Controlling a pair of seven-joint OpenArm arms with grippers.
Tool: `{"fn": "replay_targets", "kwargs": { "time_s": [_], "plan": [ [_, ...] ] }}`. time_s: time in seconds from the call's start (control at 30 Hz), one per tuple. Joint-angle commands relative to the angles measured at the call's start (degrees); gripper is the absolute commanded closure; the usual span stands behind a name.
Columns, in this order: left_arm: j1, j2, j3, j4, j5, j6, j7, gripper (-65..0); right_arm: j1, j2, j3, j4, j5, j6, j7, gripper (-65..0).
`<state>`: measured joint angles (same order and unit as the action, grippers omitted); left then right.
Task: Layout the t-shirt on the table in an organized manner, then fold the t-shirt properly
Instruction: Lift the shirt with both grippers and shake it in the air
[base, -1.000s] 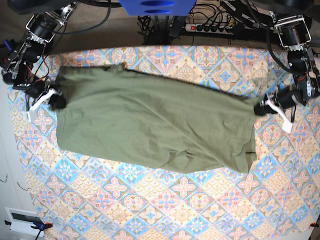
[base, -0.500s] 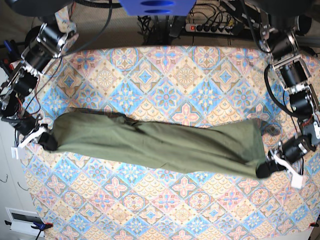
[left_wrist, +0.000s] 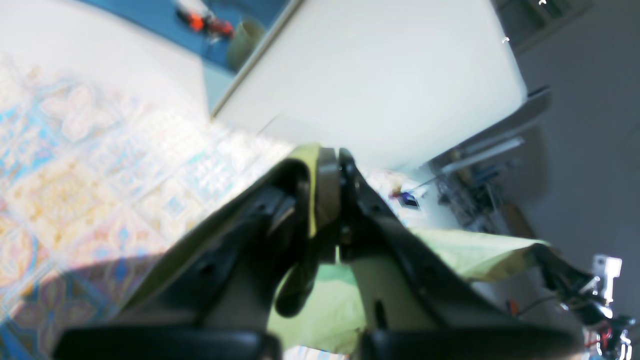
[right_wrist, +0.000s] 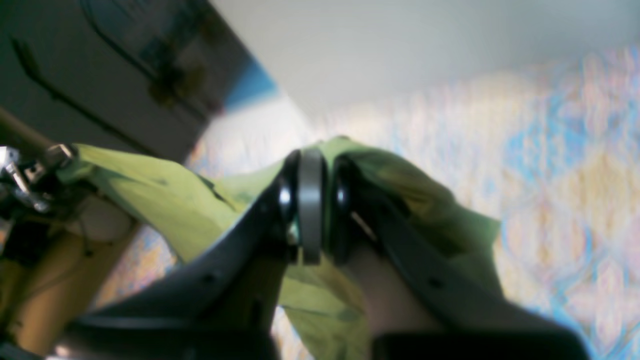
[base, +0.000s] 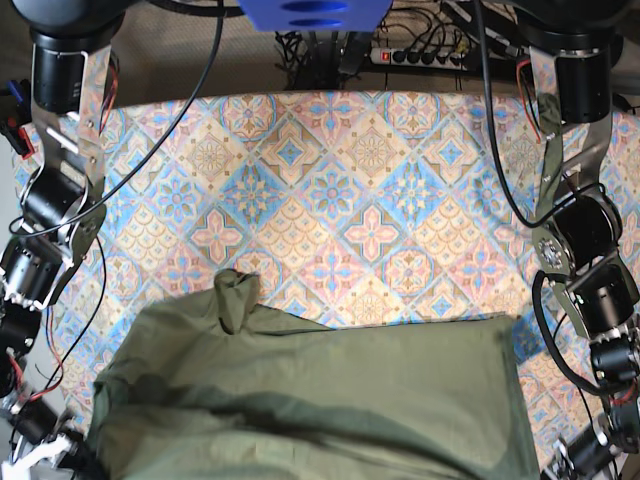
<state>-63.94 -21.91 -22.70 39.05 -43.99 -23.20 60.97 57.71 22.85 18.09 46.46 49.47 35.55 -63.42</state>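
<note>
The olive-green t-shirt (base: 320, 400) is spread across the near part of the table (base: 370, 200), and a bunched fold (base: 237, 295) sticks up at its far left edge. My left gripper (base: 566, 462) is at the shirt's near right corner. In the left wrist view that gripper (left_wrist: 327, 155) is shut on the t-shirt (left_wrist: 465, 245). My right gripper (base: 72, 460) is at the near left corner. The right wrist view shows it (right_wrist: 310, 155) shut on the green cloth (right_wrist: 150, 190). Both arms are stretched toward the near edge.
The patterned tablecloth shows bare (base: 330, 160) beyond the shirt. A power strip (base: 420, 55) and cables lie behind the far edge. The arm columns (base: 60, 120) (base: 580, 110) stand at the table's left and right sides.
Both grippers have drawn the shirt from the far part of the table toward the near edge. It was stretched into a narrow band half a second ago and now lies broad at the front.
</note>
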Motion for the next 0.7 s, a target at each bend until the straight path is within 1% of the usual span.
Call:
{"fn": "replay_targets", "kwargs": {
  "time_s": [0.0,0.13,0.27,0.3,0.37,0.43,0.47,0.5,0.6,0.67],
  "plan": [
    [-4.94,-0.73,-0.03,-0.15,-1.51,-0.4,-2.82,0.0,4.22,1.1,-0.72,0.18,1.56,0.01,2.98,-1.0],
    [-11.06,-0.73,2.7,-2.26,-1.6,-0.4,-4.4,0.0,11.34,1.1,-1.43,-1.84,1.56,0.01,5.35,-1.0],
    [-11.06,-0.99,2.87,-2.43,-1.95,-0.4,-4.31,0.0,15.83,1.1,-1.25,-2.02,1.82,0.01,5.09,-1.0],
    [-11.06,-0.99,2.87,-2.43,-1.95,-0.4,-4.13,0.0,16.0,1.1,-1.25,-1.93,1.82,0.01,4.38,-0.9],
    [-11.06,-1.34,2.79,-2.34,-1.95,-0.4,-1.41,0.0,15.83,1.1,-1.25,-1.49,1.91,0.01,1.31,-0.8],
    [-11.06,-3.1,2.79,-2.34,-2.39,-0.4,1.58,0.0,15.83,1.1,-1.25,-1.4,2.7,0.01,-2.38,-0.8],
    [-11.06,-3.98,2.79,-1.55,-3.62,-0.4,2.63,0.0,15.21,1.1,-1.25,-1.4,3.49,0.01,-4.58,-0.8],
    [-9.77,-5.03,2.79,0.12,-5.38,-0.4,3.34,0.0,12.66,1.1,-1.25,-1.4,4.9,0.01,-5.99,-0.9],
    [-1.77,-6.97,3.14,7.85,-9.86,-0.4,5.36,0.0,4.22,1.1,-1.25,0.27,10.35,0.01,-7.4,-0.9],
    [3.5,-7.93,3.23,13.22,-11.18,-0.4,8.0,0.0,-1.49,1.72,-1.25,2.91,12.37,0.01,-7.57,-0.9]
  ]
}}
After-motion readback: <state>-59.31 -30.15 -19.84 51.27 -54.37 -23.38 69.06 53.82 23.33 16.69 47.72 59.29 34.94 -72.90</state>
